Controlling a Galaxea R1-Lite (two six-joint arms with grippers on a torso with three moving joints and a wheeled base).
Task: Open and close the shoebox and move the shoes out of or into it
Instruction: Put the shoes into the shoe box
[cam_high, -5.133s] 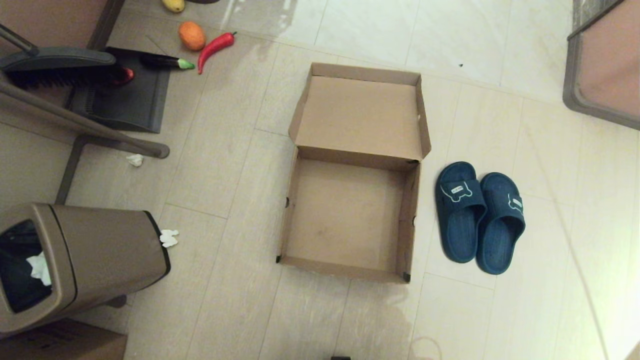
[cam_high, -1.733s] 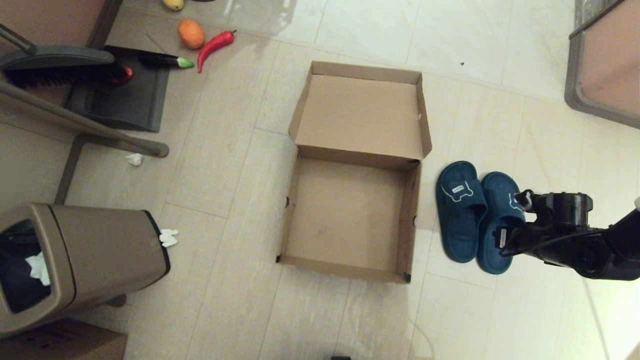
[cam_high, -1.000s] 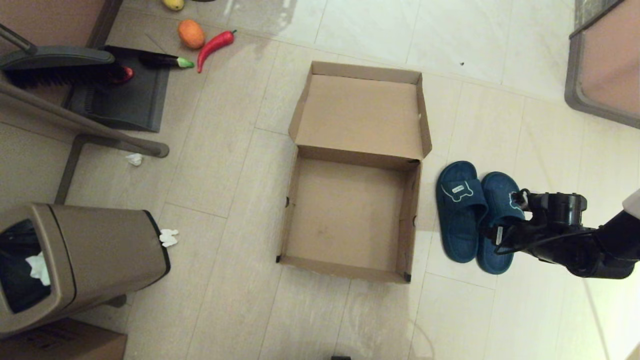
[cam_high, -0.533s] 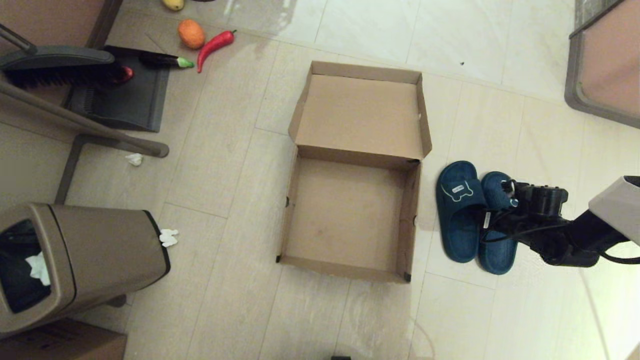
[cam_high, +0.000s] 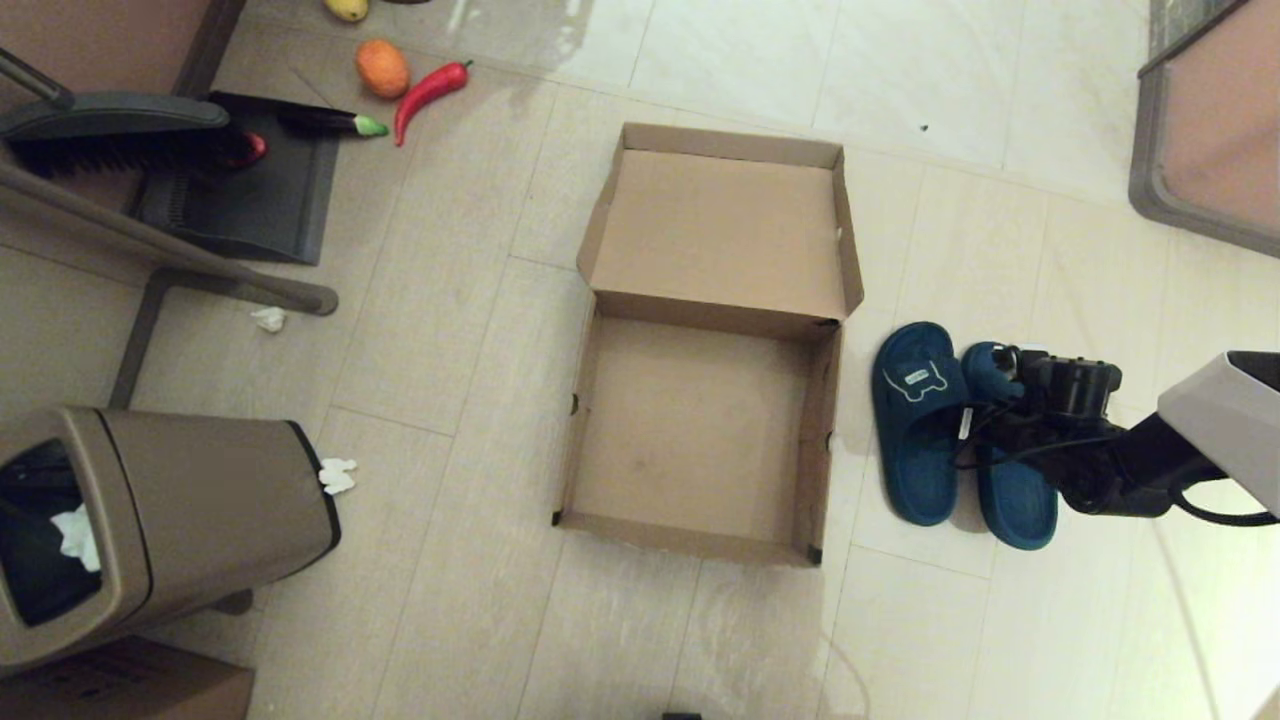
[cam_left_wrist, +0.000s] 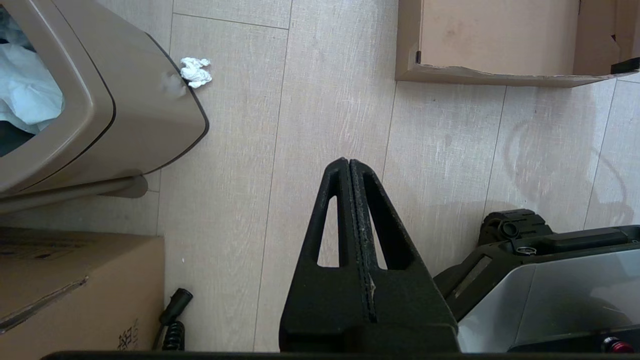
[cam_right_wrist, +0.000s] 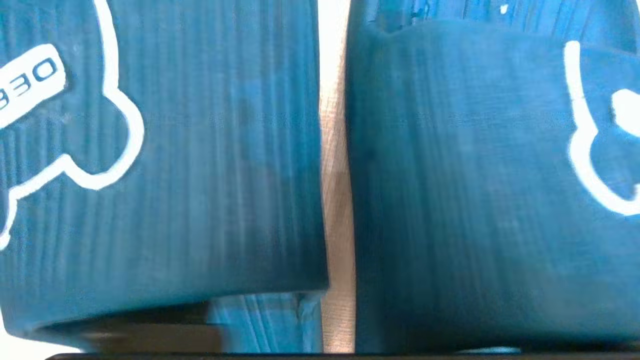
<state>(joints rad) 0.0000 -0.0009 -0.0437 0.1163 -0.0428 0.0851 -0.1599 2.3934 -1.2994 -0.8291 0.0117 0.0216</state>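
The brown cardboard shoebox (cam_high: 818, 440) lies open and empty on the floor, its lid (cam_high: 722, 230) folded flat behind it. Its near wall (cam_left_wrist: 500, 76) shows in the left wrist view. Two navy slippers lie side by side right of the box: the left slipper (cam_high: 912, 430) and the right slipper (cam_high: 1022, 508). My right gripper (cam_high: 985, 415) is low over the gap between them, at the straps. The right wrist view is filled by the left strap (cam_right_wrist: 175, 165) and the right strap (cam_right_wrist: 465, 190). My left gripper (cam_left_wrist: 349, 162) hangs shut and parked over the floor before the box.
A brown trash bin (cam_high: 150, 520) stands at the near left, with a tissue (cam_high: 338, 476) beside it. A broom and dustpan (cam_high: 240, 190), a red chilli (cam_high: 430, 90) and an orange (cam_high: 383, 68) lie at the far left. Furniture (cam_high: 1210, 130) edges the far right.
My right arm came in from the right and moved left and forward onto the slippers. The right slipper's heel has swung slightly right. The box and the left arm have not moved.
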